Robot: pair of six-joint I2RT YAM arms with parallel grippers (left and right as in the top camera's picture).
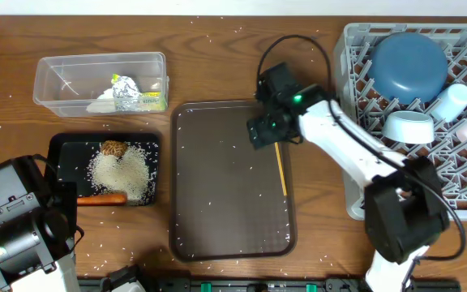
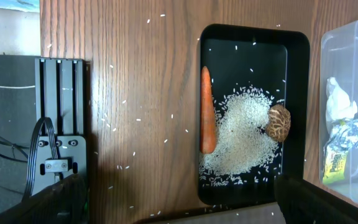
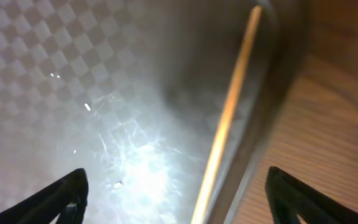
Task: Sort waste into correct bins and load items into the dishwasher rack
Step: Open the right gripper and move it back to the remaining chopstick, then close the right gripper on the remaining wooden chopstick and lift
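Overhead: your right gripper [image 1: 264,130] is hovering over the brown tray [image 1: 217,203], at the top end of the chopsticks [image 1: 282,169]. Left wrist: your left gripper [image 2: 179,186] is holding its fingers wide apart, with the carrot [image 2: 207,112] and rice [image 2: 244,134] lying in the black tray [image 2: 297,93]. Right wrist: fingers [image 3: 67,193] are standing apart, chopsticks between them, ungripped.

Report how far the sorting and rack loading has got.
Done: carrot, brown lump and rice lie in the black tray; foil ball, tissue and packet in the clear tub; blue dish, white bowl and two cups in the rack. In hand: right claw open above the chopsticks on the brown tray. Remaining: chopsticks into the rack.
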